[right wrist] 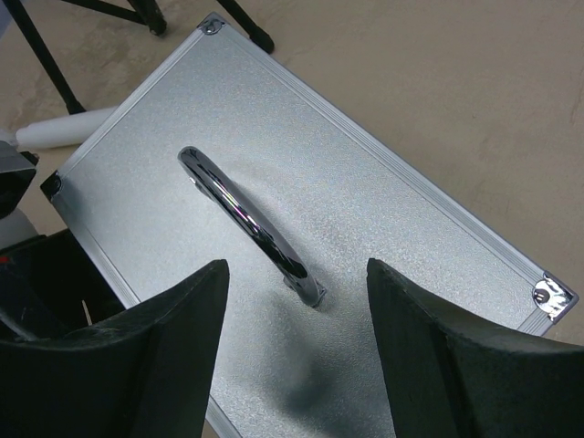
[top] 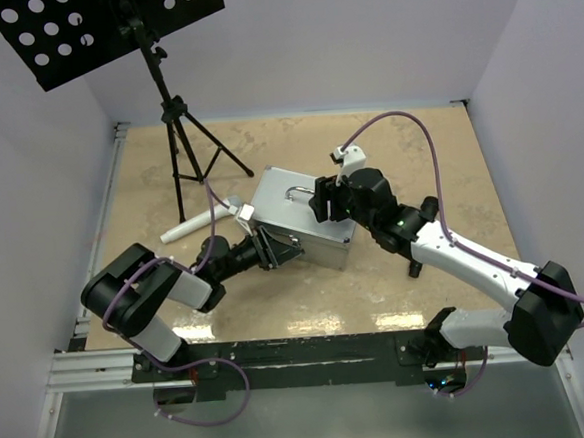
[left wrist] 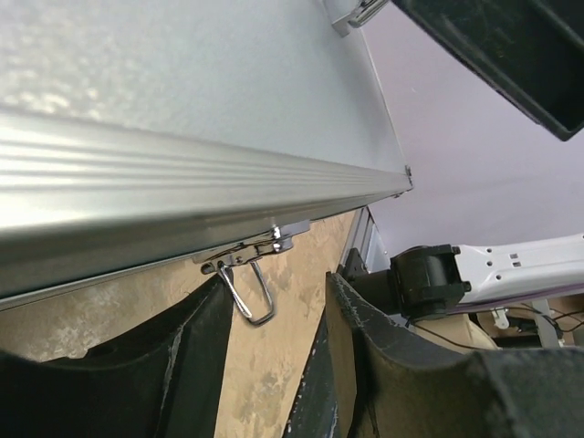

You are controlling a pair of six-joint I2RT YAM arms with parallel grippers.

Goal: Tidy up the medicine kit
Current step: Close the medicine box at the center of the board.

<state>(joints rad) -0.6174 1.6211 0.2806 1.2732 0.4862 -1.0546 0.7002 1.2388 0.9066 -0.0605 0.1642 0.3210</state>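
The medicine kit's silver-grey metal case (top: 302,223) lies shut in the middle of the table, its chrome handle (top: 299,191) on top. My left gripper (top: 274,248) is at the case's near-left side. In the left wrist view it (left wrist: 278,290) stands open below the case's side (left wrist: 182,109), and a chrome latch (left wrist: 248,265) hangs its wire loop beside the left finger (left wrist: 196,338). My right gripper (right wrist: 297,274) hovers open over the lid (right wrist: 383,219), its fingers on either side of the near end of the handle (right wrist: 242,210). The case's contents are hidden.
A black tripod stand (top: 181,137) with a perforated black plate (top: 98,27) rises at the back left. A white tube (top: 194,225) lies on the table just left of the case. The right arm's white link (left wrist: 520,265) shows beyond the case. Walls close in on three sides.
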